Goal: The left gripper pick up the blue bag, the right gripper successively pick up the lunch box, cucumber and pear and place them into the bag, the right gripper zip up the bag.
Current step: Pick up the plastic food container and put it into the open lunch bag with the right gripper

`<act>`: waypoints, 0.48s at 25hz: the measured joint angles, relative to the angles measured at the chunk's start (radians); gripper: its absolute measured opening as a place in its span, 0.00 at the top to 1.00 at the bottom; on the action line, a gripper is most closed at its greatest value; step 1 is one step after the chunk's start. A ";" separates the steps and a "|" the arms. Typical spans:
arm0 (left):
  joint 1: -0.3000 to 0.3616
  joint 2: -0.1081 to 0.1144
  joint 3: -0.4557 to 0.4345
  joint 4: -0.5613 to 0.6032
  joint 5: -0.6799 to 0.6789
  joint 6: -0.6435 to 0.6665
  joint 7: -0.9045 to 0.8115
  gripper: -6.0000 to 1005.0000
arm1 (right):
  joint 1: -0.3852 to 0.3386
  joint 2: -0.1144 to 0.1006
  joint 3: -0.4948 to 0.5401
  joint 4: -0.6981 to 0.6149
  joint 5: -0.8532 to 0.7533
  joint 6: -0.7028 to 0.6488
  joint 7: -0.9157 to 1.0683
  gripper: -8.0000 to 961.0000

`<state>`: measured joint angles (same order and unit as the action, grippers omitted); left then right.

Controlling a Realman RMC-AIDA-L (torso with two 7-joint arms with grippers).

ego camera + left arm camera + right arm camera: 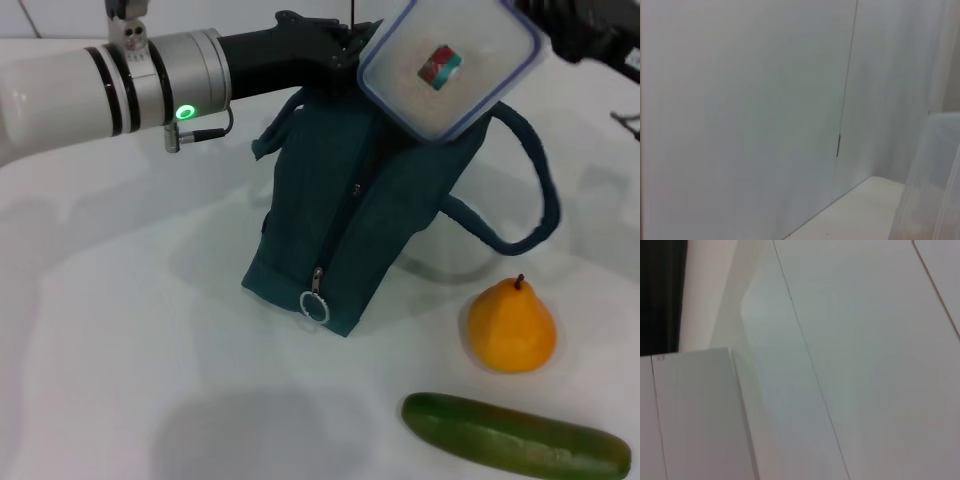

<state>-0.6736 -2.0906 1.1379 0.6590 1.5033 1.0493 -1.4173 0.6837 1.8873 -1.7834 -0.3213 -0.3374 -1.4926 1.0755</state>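
Two grippers engaged | left gripper (335,50) clamped blue bag (350,215) top, keeping mouth up | right gripper (560,25) apparently gripping lunch box (450,65) over opening | pear (512,325), cucumber (515,437) waited on table (120,340)

Matt cloth bag (345,215), glossy cucumber (515,437)
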 joint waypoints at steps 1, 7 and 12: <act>0.000 0.000 0.000 0.000 0.000 -0.001 0.000 0.88 | -0.004 -0.001 0.000 0.003 -0.012 0.000 0.000 0.89; -0.001 0.002 -0.001 -0.002 0.005 -0.009 0.000 0.88 | -0.004 0.013 0.003 0.005 -0.061 0.045 0.003 0.89; -0.001 0.003 -0.002 -0.003 0.007 -0.010 0.000 0.90 | -0.005 0.034 0.005 -0.003 -0.060 0.078 0.001 0.89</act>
<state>-0.6747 -2.0880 1.1361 0.6557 1.5105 1.0395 -1.4177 0.6790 1.9212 -1.7787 -0.3247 -0.3979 -1.4150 1.0761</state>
